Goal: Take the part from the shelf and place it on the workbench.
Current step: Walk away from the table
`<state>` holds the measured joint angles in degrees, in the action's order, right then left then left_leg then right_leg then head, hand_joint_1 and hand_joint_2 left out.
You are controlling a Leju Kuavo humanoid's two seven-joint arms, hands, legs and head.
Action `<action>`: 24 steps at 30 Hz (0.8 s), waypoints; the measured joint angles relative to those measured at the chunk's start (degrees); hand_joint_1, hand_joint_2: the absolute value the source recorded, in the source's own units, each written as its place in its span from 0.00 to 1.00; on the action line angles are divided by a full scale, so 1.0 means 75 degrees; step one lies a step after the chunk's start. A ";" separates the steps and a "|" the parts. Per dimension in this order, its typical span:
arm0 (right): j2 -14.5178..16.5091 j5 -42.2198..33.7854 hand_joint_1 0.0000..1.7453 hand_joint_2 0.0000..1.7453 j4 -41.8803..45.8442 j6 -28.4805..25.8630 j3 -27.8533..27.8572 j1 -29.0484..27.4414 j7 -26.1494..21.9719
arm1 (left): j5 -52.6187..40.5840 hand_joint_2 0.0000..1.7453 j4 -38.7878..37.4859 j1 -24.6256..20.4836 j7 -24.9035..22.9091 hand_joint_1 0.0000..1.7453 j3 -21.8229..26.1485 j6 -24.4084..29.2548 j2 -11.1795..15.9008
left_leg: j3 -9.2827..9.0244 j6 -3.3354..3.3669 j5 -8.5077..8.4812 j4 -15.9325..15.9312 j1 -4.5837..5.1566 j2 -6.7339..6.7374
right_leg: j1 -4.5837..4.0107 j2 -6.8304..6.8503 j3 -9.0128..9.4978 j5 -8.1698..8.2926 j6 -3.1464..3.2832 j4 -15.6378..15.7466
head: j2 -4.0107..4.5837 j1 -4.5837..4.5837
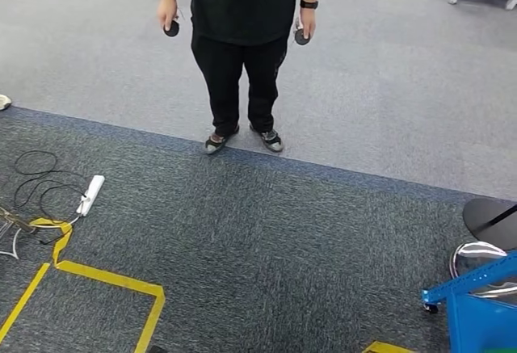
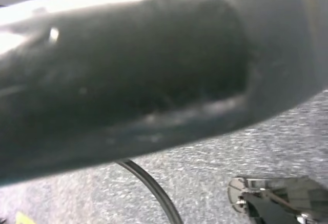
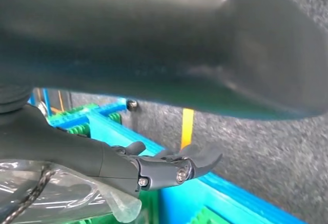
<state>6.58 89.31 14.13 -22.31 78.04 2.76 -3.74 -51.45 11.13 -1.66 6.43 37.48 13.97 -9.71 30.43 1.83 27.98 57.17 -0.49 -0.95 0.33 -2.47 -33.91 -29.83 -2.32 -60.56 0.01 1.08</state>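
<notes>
**Robot facing a person on carpet, part carried in the right hand**

In the right wrist view, the right hand (image 3: 127, 165) grips a part in a clear plastic bag (image 3: 65, 196): the thumb and the dark fingers (image 3: 193, 158) lie over the wrapped, shiny part, which sits against the palm. Behind the hand stands a blue frame (image 3: 182, 203) with green ribbed inserts, on dark carpet marked with yellow tape (image 3: 187, 126). In the left wrist view the left hand's state cannot be told; the picture is blurred, with carpet and a curved dark cable (image 2: 150, 185). In the head view a person (image 1: 244, 46) in black stands on the grey carpet (image 1: 378, 86), a round dark controller (image 1: 171, 28) in each hand. A white power strip (image 1: 90, 194) and cables lie at the left; a blue cart (image 1: 481, 308) stands at the lower right.
</notes>
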 joint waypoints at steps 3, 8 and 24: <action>0.0007 0.0003 0.00 0.00 -0.0016 0.0013 -0.0004 0.0029 0.0000 | 0.0000 0.00 0.0000 0.0018 0.0000 0.00 0.0006 0.0000 -0.0001 | 0.0019 0.0044 -0.0004 -0.0008 0.0031 0.0217 | 0.0026 0.0248 -0.0696 -0.0690 -0.0082 -0.1474 | 0.0000 -0.0023; 0.0004 -0.0004 0.00 0.00 -0.0020 0.0015 -0.0004 0.0012 0.0002 | -0.0001 0.00 0.0000 0.0008 0.0000 0.00 0.0021 0.0000 -0.0002 | -0.0011 0.0000 0.0024 0.0005 0.0063 0.0497 | 0.0023 0.0506 0.0009 0.0008 -0.0075 -0.0270 | 0.0001 -0.0028; -0.0004 0.0026 0.00 0.00 -0.0030 -0.0010 -0.0010 0.0028 -0.0023 | -0.0006 0.00 0.0000 0.0025 0.0015 0.00 0.0048 -0.0017 0.0006 | 0.0173 -0.0214 0.0108 0.0536 0.0029 -0.0060 | -0.0036 -0.0101 0.0428 0.0258 0.0304 0.0475 | 0.0000 0.0061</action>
<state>6.55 89.51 13.91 -22.38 77.96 2.96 -3.91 -51.50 11.13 -1.47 6.54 37.85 13.84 -9.67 31.73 0.22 28.79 61.19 -0.28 -1.40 0.06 -3.23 -30.70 -27.89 -0.05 -57.00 0.01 1.53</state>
